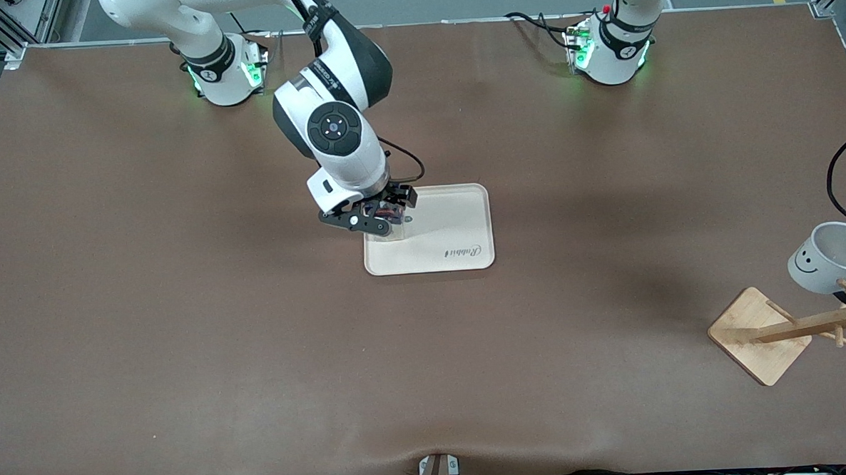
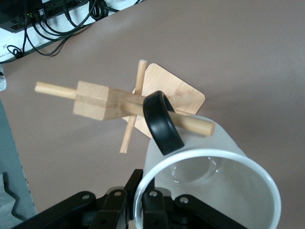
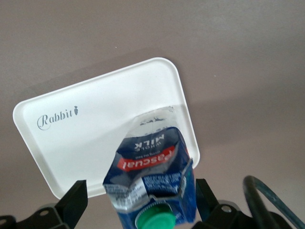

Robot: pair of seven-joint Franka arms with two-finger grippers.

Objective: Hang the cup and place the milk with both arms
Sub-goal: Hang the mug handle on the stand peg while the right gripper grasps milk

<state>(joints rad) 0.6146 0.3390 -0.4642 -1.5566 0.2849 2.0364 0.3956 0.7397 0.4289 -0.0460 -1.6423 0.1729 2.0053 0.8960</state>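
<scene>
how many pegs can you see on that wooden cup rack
3. One peg runs through the cup handle, one pokes from the rack's top block, and one crosses the post. Others may be hidden.

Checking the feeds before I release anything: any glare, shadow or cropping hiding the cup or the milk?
Front view: even light, soft arm shadows on the table; the cup sits at the frame edge, the left gripper mostly cropped; the milk is hidden under the right gripper. Left wrist view: cup handle and rack peg sharp. Right wrist view: milk carton readable, shadowing the tray.
</scene>
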